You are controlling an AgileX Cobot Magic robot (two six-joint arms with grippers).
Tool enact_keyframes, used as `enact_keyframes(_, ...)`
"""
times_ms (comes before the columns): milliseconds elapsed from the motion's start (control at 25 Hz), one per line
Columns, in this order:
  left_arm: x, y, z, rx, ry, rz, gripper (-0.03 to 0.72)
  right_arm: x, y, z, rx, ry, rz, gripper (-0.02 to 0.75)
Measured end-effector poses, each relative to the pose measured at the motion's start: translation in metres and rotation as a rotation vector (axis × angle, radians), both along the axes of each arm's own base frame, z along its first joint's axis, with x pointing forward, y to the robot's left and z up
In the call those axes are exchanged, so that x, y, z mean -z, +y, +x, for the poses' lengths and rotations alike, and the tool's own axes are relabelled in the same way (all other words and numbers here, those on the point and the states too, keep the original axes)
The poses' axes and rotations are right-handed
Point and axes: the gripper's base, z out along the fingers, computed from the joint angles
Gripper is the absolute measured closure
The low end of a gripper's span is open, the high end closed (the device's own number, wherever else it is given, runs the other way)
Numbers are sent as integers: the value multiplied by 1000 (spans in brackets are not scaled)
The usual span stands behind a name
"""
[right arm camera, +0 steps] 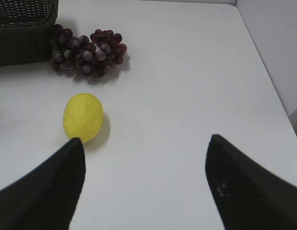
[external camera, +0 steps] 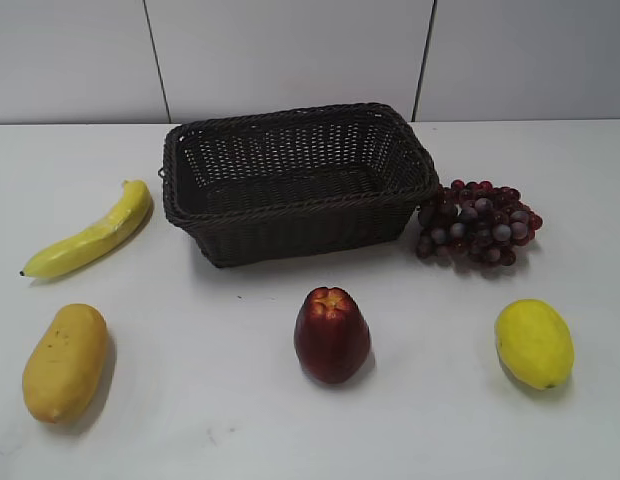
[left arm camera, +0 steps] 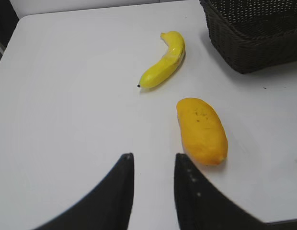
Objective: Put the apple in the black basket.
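The apple (external camera: 332, 335), dark red with an orange-red puckered top, stands upright on the white table in the exterior view, in front of the black basket (external camera: 290, 205). The basket looks empty; a corner of it shows in the left wrist view (left arm camera: 254, 38) and in the right wrist view (right arm camera: 24, 33). The apple is in neither wrist view. My left gripper (left arm camera: 153, 157) is open and empty above bare table, near the orange mango. My right gripper (right arm camera: 146, 139) is wide open and empty above bare table, right of the lemon. Neither gripper shows in the exterior view.
A yellow banana (external camera: 95, 232) (left arm camera: 164, 61) lies left of the basket. An orange mango (external camera: 63, 361) (left arm camera: 202, 130) lies front left. A purple-red grape bunch (external camera: 477, 224) (right arm camera: 87, 52) sits right of the basket. A yellow lemon (external camera: 533, 343) (right arm camera: 83, 116) lies front right.
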Motion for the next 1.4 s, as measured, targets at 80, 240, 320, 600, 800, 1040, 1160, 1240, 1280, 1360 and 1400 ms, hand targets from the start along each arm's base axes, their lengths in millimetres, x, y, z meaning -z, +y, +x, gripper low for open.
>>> enact_keyframes(80, 0, 0, 0, 0, 0, 0, 465, 0, 0, 0, 0, 0, 0, 147)
enact_keyframes(240, 0, 0, 0, 0, 0, 0, 465, 0, 0, 0, 0, 0, 0, 147)
enact_keyframes(320, 0, 0, 0, 0, 0, 0, 465, 0, 0, 0, 0, 0, 0, 147)
enact_keyframes(600, 0, 0, 0, 0, 0, 0, 465, 0, -1, 0, 8, -2, -1, 147)
enact_keyframes(800, 0, 0, 0, 0, 0, 0, 465, -28, 0, 11, 7, -138, 1, 131)
enact_keyframes(1040, 0, 0, 0, 0, 0, 0, 465, -44, 6, 71, -18, -108, 31, 104)
enact_keyframes(1160, 0, 0, 0, 0, 0, 0, 465, -41, 13, 103, -33, -9, 102, 112)
enact_keyframes(1240, 0, 0, 0, 0, 0, 0, 465, -39, 17, 127, -62, 88, 119, 117)
enact_keyframes(1280, 0, 0, 0, 0, 0, 0, 465, -36, 20, 139, -84, 144, 117, 120)
enact_keyframes(1360, 0, 0, 0, 0, 0, 0, 465, -30, 26, 161, -128, 256, 119, 127)
enact_keyframes(1400, 0, 0, 0, 0, 0, 0, 465, -27, 30, 173, -154, 311, 120, 133)
